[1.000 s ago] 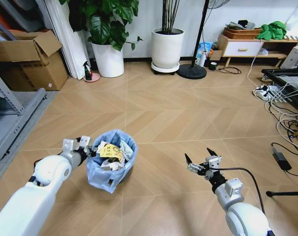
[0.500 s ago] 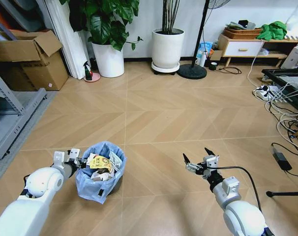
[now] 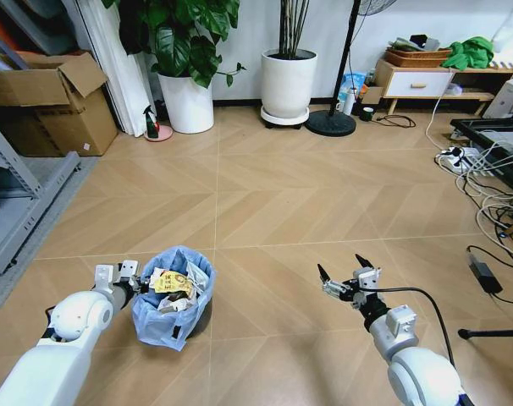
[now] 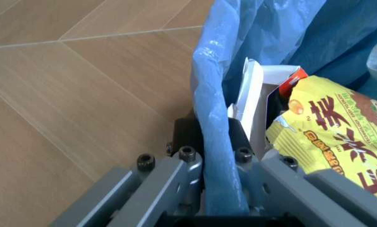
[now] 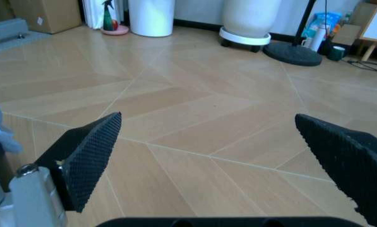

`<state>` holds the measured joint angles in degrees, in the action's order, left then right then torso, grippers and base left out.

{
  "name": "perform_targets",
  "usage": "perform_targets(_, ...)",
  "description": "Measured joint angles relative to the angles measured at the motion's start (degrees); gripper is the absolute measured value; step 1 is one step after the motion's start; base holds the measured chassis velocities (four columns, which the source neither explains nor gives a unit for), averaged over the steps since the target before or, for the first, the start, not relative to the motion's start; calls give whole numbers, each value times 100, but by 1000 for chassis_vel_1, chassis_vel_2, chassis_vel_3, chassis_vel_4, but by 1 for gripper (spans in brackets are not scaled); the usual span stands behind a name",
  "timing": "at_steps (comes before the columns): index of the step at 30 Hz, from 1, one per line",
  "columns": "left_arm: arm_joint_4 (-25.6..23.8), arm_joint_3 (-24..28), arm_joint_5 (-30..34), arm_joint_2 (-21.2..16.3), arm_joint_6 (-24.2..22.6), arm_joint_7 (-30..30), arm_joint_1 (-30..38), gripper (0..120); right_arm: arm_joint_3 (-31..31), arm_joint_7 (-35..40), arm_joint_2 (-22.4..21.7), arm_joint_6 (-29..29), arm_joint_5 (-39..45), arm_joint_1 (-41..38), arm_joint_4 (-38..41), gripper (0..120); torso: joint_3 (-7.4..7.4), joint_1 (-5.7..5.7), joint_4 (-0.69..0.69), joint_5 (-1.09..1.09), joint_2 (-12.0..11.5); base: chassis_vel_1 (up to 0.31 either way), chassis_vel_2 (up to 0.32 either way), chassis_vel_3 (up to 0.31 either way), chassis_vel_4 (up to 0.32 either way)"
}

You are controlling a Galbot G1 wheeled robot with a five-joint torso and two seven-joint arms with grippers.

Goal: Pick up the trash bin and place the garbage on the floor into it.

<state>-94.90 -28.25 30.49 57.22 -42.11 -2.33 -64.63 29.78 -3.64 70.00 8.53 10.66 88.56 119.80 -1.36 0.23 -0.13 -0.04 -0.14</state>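
The dark body of the trash bin [image 3: 173,296] is largely hidden by its blue bag; the pieces of garbage [image 3: 173,283] inside are piled together, and only a yellow snack wrapper [image 4: 330,130] and a white carton [image 4: 254,101] are made out clearly; the bin rests on the herringbone floor [image 3: 282,203]; its near rim is clamped by the left gripper [image 3: 121,275], whose fingers are closed on the bag-covered wall; the right gripper [image 3: 345,275] is held wide open and empty, well apart to the bin's right.
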Motion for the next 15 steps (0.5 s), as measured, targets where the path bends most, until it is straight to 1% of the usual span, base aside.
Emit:
perform_targets(4, 31, 12, -22, 9, 0, 9, 28, 4, 13, 0, -12, 0, 12, -2, 1, 100, 0, 0, 0, 0, 0, 0, 0, 0, 0)
perform_targets(5, 32, 17, -22, 10, -1, 10, 31, 11, 14, 0, -13, 0, 14, -4, 0, 100, -1, 0, 0, -5, 0, 0, 0, 0, 0)
perform_targets(6, 32, 17, -20, 10, -1, 11, 36, 16, 14, 0, -13, 0, 14, -5, 0, 100, -1, 0, -1, -5, 0, 0, 0, 0, 0)
perform_targets(7, 32, 17, -20, 10, -1, 11, 36, 16, 14, 0, -13, 0, 14, -5, 0, 100, -1, 0, -1, -5, 0, 0, 0, 0, 0)
perform_targets(8, 32, 17, -12, 6, -1, 12, 42, 20, 11, 1, -11, 0, 15, -10, -7, 100, -1, 0, 0, 1, 0, 0, 0, 0, 0)
perform_targets(10, 31, 17, 0, -8, -1, 14, 48, 31, 2, 4, -3, 0, 15, -22, -18, 100, -1, 0, 0, -2, 0, 0, 0, 0, 0)
perform_targets(11, 30, 16, 6, -12, -2, 14, 49, 34, -2, 6, -1, 1, 15, -29, -24, 100, -1, 0, 0, -1, 0, 0, 0, 0, 0)
perform_targets(12, 30, 16, 6, -12, -2, 14, 49, 34, -2, 6, -1, 1, 15, -29, -24, 100, -1, 0, 0, -1, 0, 0, 0, 0, 0)
perform_targets(14, 26, 0, 40, -30, -2, 18, 58, 45, -8, 9, -1, 3, 15, -39, -38, 100, -1, 0, 0, -2, 0, 0, 0, 0, 0)
perform_targets(15, 21, -6, 55, -36, -2, 18, 61, 49, -9, 11, -3, 3, 15, -42, -42, 100, -1, 0, 0, -2, 0, 0, 0, 0, 0)
